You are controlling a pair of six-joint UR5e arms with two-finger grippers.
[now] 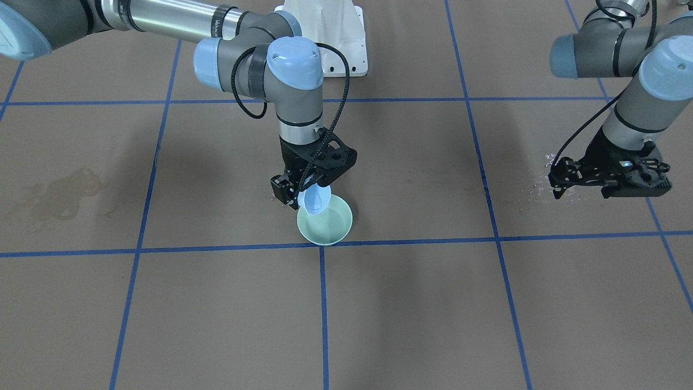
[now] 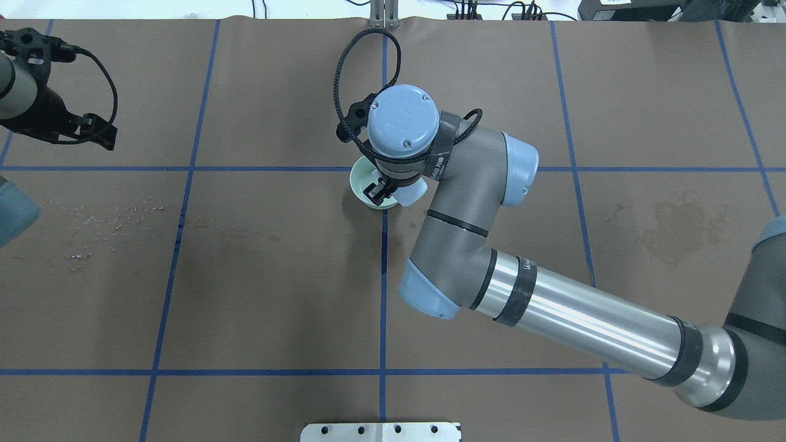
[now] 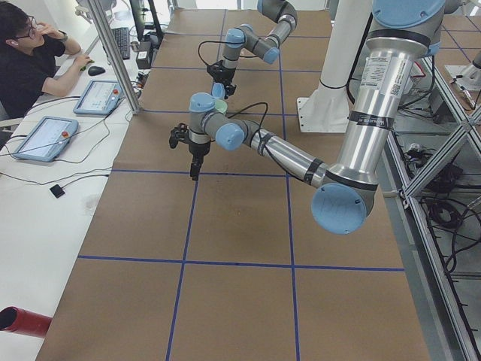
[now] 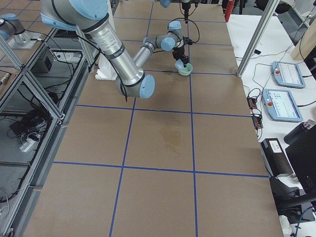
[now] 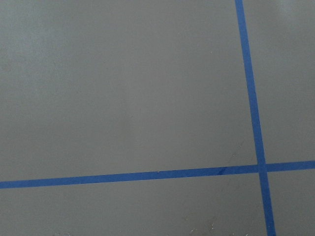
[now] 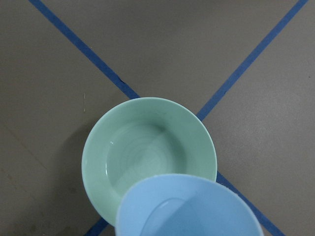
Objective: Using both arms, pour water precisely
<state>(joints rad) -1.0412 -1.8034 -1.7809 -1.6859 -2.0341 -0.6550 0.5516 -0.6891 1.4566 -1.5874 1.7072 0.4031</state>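
Observation:
My right gripper (image 1: pixel 302 190) is shut on a pale blue cup (image 1: pixel 315 199) and holds it tilted, mouth down, over a mint green bowl (image 1: pixel 340 230) at the table's middle. In the right wrist view the cup's rim (image 6: pixel 197 206) overlaps the near edge of the bowl (image 6: pixel 93 162). Only a faint sheen and small glints of water (image 6: pixel 142 157) show in the bowl's bottom. My left gripper (image 1: pixel 556 181) hangs empty over the table far to the side, its fingers apart. It also shows in the overhead view (image 2: pixel 103 135).
Scattered shiny droplets (image 2: pixel 104 221) lie on the brown mat below my left gripper. A dark damp stain (image 2: pixel 675 227) marks the mat on my right side. Blue tape lines (image 1: pixel 324 303) grid the table. A white pedestal (image 1: pixel 346 38) stands behind the bowl.

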